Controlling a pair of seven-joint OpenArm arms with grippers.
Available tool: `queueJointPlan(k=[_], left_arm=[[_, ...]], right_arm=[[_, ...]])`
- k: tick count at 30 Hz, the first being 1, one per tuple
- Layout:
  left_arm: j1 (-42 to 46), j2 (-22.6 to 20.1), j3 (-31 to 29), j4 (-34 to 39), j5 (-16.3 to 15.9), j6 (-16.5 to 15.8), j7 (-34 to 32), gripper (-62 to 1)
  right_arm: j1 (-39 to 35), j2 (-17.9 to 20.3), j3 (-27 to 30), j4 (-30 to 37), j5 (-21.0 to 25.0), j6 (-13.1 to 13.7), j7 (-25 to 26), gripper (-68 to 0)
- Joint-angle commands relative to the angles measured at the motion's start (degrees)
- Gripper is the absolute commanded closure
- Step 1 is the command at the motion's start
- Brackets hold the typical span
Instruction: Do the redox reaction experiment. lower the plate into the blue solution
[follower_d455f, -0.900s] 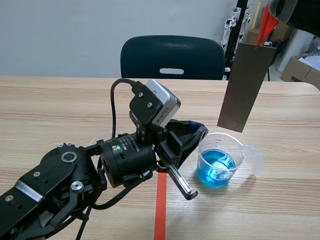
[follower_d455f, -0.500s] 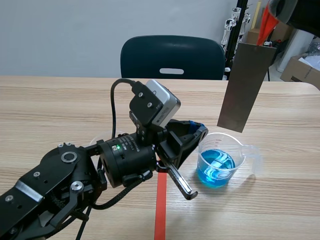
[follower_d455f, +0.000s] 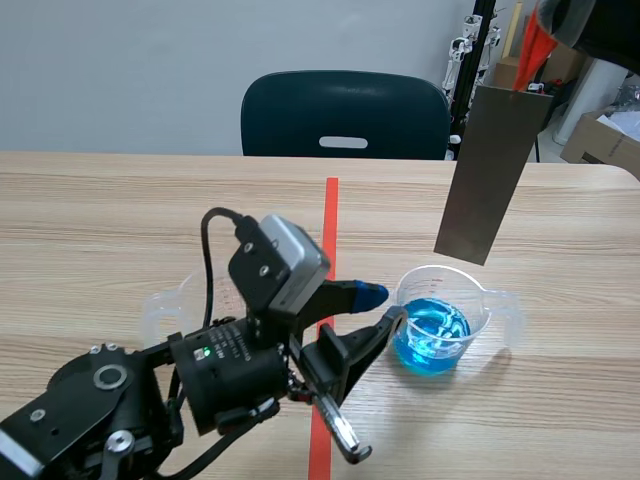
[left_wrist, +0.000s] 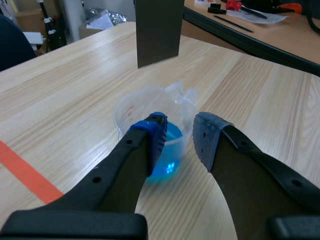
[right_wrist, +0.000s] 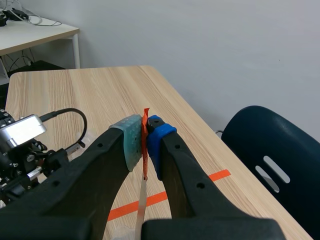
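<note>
Currently, the grey plate (follower_d455f: 490, 175) hangs above the beaker (follower_d455f: 440, 320), long axis near upright and slightly tilted, lower edge pointing down at the blue solution (follower_d455f: 430, 340) and clear of the rim. Right pincer (right_wrist: 144, 127) is clamped on the plate by its orange-red tab (right_wrist: 145, 145). Left pincer (follower_d455f: 383, 305) sits low just beside the beaker, fingers apart, nothing between them. An empty clear beaker (follower_d455f: 170, 300) stands well apart on the tabletop (follower_d455f: 120, 220). A dark chair (follower_d455f: 345, 115) stands beyond.
</note>
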Motion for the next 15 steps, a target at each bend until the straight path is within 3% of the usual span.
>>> queueJointPlan(k=[1,6,15], left_arm=[[0.74,-1.60,0.04,1.49,-0.57,-0.09,-2.99,-17.0],[4.00,-5.51,-0.04,1.99,-0.57,-0.09,-10.29,-27.2],[11.61,-11.65,-3.67,8.41,-0.57,-0.07,-14.23,-28.8]], right_arm=[[0.81,0.28,0.26,0.57,0.85,0.44,0.63,-0.2],[0.81,-0.37,0.26,0.57,0.63,0.44,-0.39,-0.2],[0.81,-4.15,0.26,0.57,-1.90,0.44,-2.80,-0.2]])
